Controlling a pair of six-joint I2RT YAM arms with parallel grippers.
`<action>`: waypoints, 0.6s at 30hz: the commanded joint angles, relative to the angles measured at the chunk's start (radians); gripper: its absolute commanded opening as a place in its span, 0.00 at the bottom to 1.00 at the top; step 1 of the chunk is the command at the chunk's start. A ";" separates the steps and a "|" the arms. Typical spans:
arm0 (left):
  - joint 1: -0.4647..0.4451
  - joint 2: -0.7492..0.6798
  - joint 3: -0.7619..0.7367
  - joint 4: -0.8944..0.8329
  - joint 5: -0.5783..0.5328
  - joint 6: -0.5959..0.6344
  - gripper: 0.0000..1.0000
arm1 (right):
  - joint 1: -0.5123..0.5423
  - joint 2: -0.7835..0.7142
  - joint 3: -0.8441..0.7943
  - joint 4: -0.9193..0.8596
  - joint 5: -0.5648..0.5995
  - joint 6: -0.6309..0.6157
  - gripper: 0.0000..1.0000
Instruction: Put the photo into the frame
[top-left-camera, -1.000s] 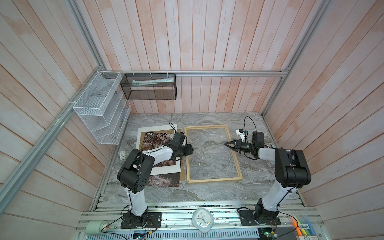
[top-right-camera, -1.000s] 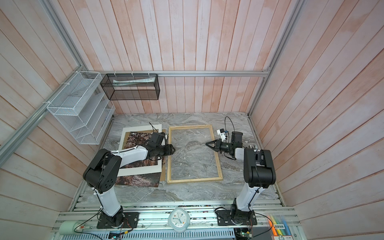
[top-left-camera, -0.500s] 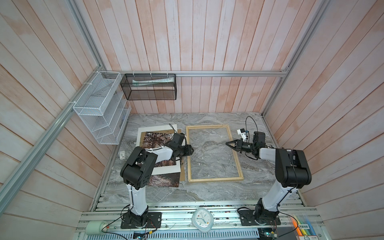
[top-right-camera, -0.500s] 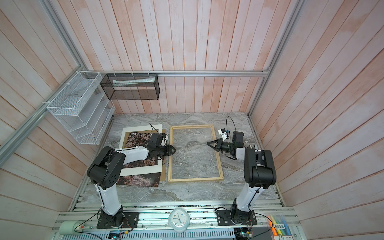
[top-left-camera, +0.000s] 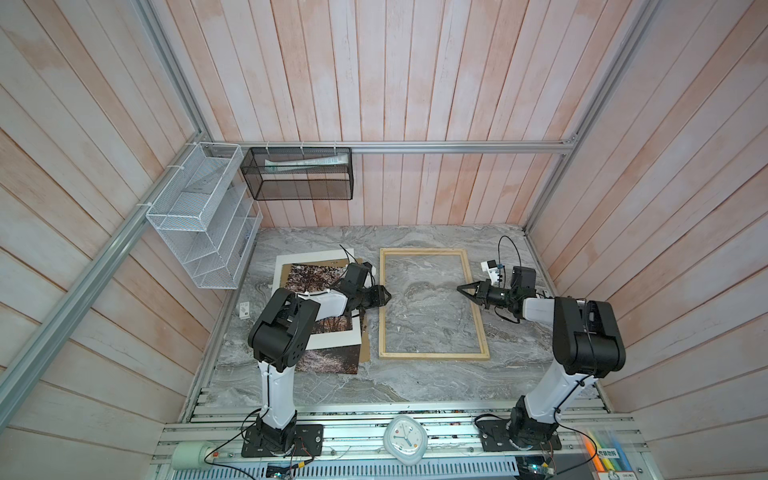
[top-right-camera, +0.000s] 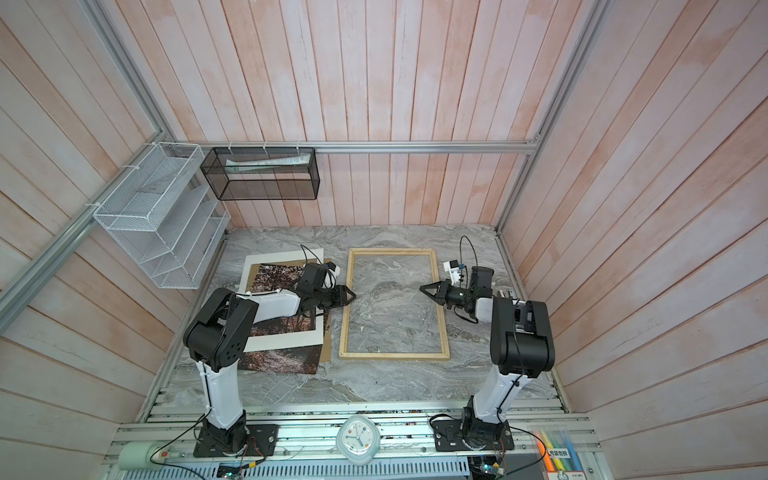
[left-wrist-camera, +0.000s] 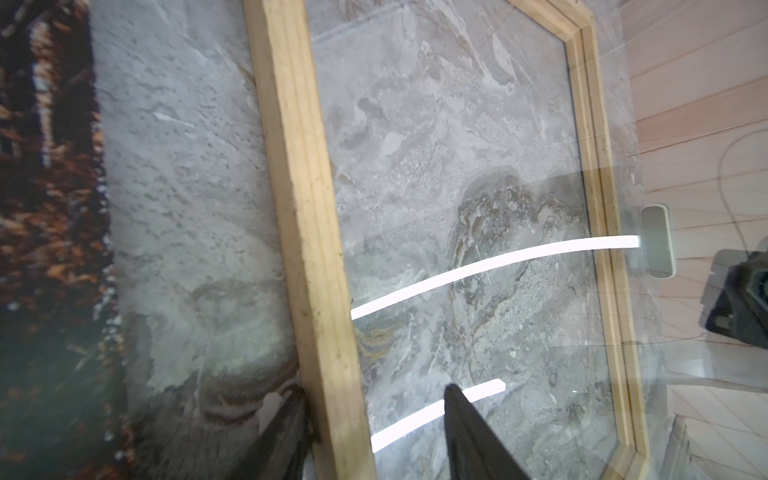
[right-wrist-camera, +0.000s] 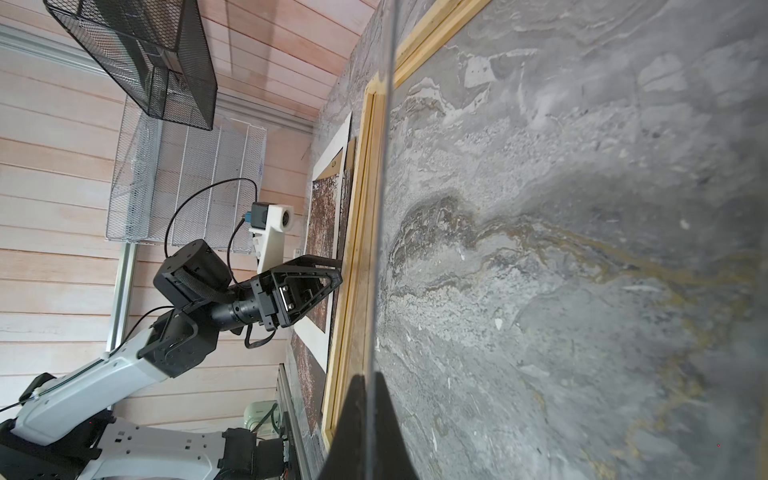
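The left pincer (top-left-camera: 386, 296) stands spread, its 2 fingers (left-wrist-camera: 286, 432) straddling the left slat of the frame (top-left-camera: 432, 354) about halfway along. 1 finger is outside against the wood and 1 is inside with a gap. Its arm is bent sharply at the elbow, and the forearm runs low and nearly level across the white mat (top-left-camera: 332, 341) toward the frame.

The right pincer (top-left-camera: 459, 287) is pressed together on the edge of a clear pane (right-wrist-camera: 379, 208), its tip just inside the frame's right slat. That forearm also reaches low and level from a raised elbow, pointing left, so the 2 pincers face each other across the frame.

The photo (top-left-camera: 332, 361) lies flat on the table (top-left-camera: 415, 386) left of the frame. It is mostly under the mat, with its near end sticking out, and rests on a brown board (top-left-camera: 365, 349). The frame lies flat on the table.
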 joint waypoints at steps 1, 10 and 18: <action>-0.033 0.024 -0.008 0.050 0.122 0.000 0.53 | 0.028 -0.012 0.019 -0.056 -0.023 -0.039 0.04; -0.033 0.024 -0.014 0.050 0.119 -0.001 0.53 | 0.029 -0.022 0.025 -0.105 0.035 -0.066 0.24; -0.033 0.028 -0.010 0.054 0.107 -0.010 0.51 | 0.041 -0.033 0.035 -0.154 0.082 -0.092 0.39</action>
